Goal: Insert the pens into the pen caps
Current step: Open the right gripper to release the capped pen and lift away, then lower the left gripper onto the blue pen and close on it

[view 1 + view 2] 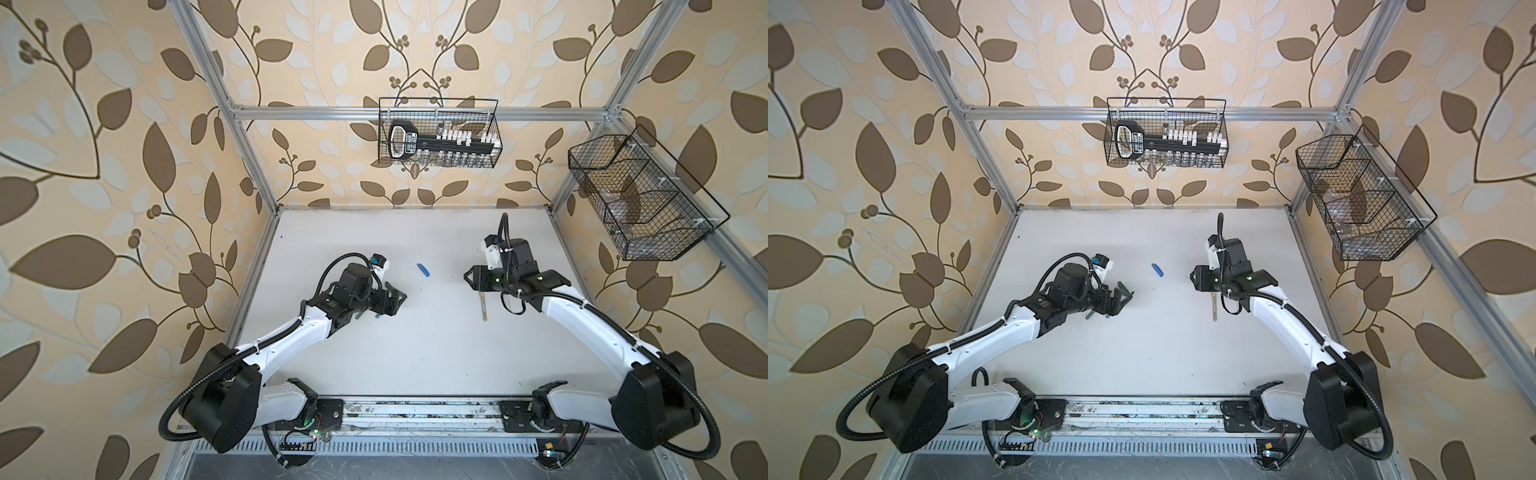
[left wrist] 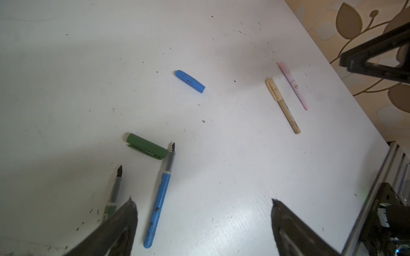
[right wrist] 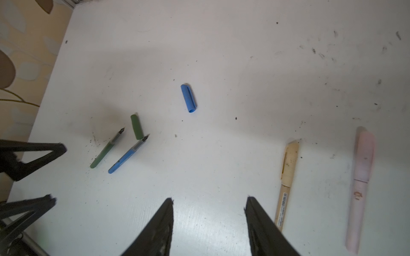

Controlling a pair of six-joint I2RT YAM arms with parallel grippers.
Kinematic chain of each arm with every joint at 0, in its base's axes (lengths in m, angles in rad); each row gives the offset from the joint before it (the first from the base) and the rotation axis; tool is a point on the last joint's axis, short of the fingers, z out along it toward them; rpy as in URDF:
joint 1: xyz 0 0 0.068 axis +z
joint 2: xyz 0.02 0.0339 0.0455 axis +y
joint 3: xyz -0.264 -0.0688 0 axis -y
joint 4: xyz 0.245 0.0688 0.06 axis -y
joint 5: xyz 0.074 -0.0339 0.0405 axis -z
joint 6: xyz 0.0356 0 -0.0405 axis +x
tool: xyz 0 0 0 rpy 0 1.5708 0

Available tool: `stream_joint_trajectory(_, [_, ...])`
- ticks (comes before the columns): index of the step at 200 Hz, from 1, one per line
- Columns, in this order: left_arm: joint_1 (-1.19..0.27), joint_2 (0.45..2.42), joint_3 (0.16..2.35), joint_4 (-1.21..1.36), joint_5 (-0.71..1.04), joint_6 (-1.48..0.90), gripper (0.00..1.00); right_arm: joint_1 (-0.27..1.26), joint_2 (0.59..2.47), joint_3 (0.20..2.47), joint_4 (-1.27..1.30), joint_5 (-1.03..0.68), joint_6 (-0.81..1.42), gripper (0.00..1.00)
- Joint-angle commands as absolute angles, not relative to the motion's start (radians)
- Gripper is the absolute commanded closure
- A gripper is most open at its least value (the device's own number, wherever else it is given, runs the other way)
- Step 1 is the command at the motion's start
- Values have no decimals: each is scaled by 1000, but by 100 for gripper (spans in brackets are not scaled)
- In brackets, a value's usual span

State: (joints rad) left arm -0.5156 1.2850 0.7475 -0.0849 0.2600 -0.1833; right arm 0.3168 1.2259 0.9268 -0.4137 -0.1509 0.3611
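Our right gripper [image 3: 209, 198] is hanging spread and empty, and we are seeing the smooth tan pen [image 3: 286, 184] lying just beside it; our left gripper [image 2: 202, 199] is spread too.

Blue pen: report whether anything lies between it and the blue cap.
Nothing visible does. In the left wrist view, bare table runs from the nib of the blue pen to the blue cap. The green cap lies close beside the nib, off that line, so it might get nudged.

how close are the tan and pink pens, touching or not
Apart. The right wrist view shows a plain strip of table between the tan pen and the pink pen.
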Motion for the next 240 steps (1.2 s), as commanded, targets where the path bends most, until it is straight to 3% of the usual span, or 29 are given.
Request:
stream_joint_trajectory(1, [-513,1340,862,-271,291,-150,10,309,1158,906,-335,-192,411,46])
stream_joint_trajectory(54, [-547,1431,946,-465,178,-191,11,316,1086,754,-58,-439,481,46])
stream_joint_trajectory(119, [-579,1571,993,-493,84,-163,10,314,979,630,75,-530,522,42])
stream_joint_trajectory(181, [-581,1706,1049,-494,103,-128,14,394,871,588,13,-393,420,39])
stream_joint_trajectory(240, [-581,1722,1059,-539,88,-119,30,394,822,560,84,-381,469,38])
